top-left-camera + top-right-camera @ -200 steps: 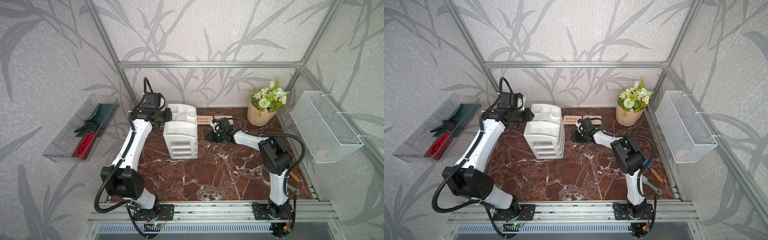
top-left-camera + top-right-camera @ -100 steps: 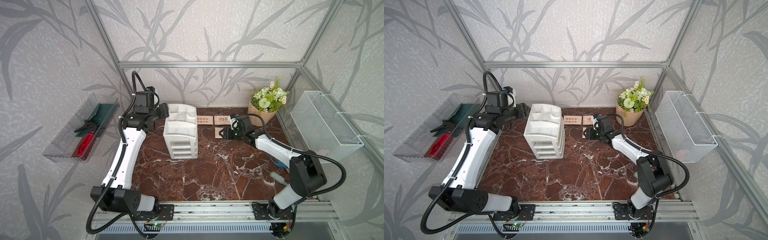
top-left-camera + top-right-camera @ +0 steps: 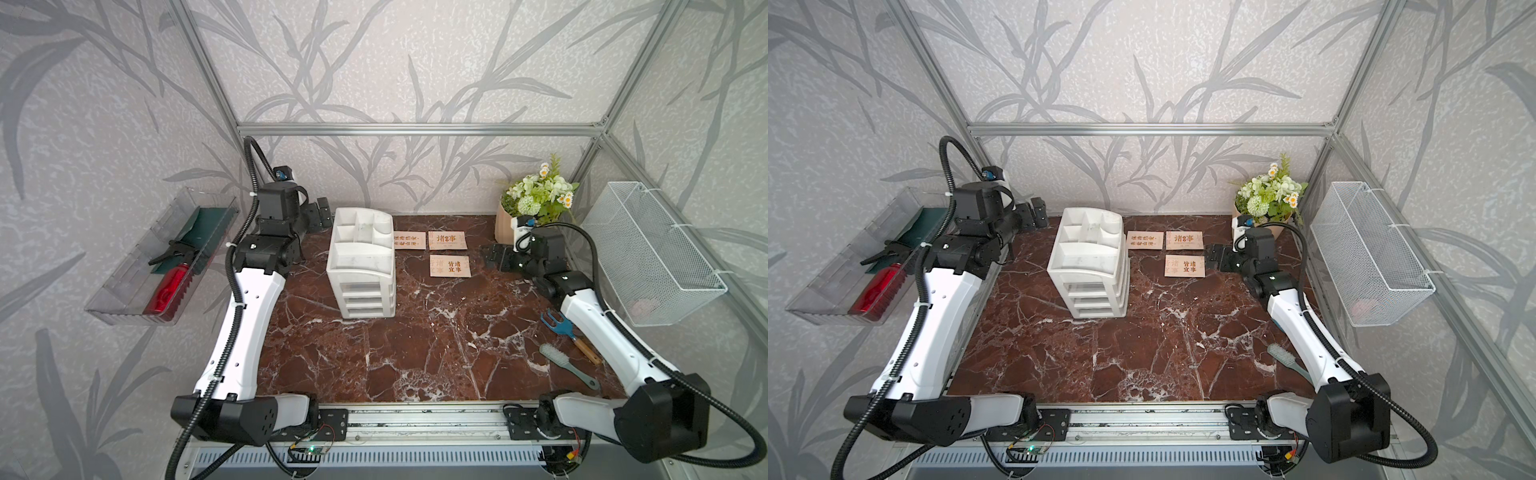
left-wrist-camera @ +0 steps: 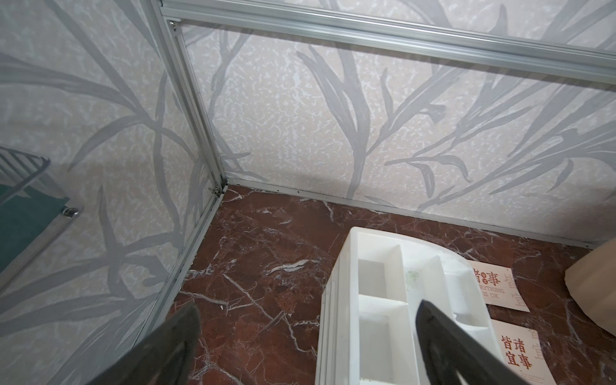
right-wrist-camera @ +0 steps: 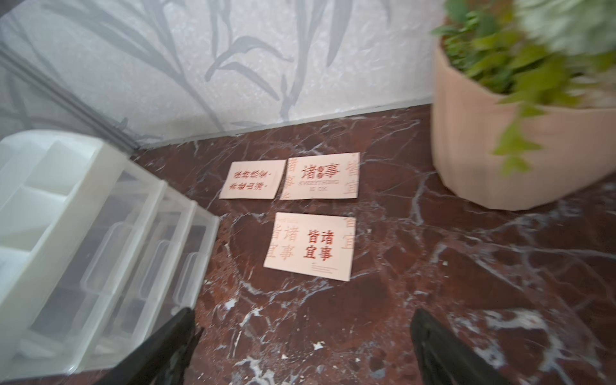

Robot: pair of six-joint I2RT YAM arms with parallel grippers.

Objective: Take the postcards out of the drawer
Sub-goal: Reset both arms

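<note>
The 12 o'clock postcard [image 5: 319, 176] reads "诸事 EVERYTHING IS OK". The 6 o'clock postcard [image 5: 310, 246] reads "皆诸宜事". The red characters on the 10 o'clock postcard [image 5: 251, 180] are illegible.

The drawer unit [image 3: 361, 266] stands on the bench [image 3: 415, 357] left of centre, toward the back wall. The postcards [image 3: 450, 266] lie flat on the bench just right of it: two side by side at the back, the third in front of the right-hand one. The flower pot [image 3: 503, 226] stands in the back right corner. The right gripper [image 3: 494, 257] sits right of the third card, just in front of the pot. A rake [image 3: 561, 328] and a brush [image 3: 559, 359] lie near the front right edge.
</note>
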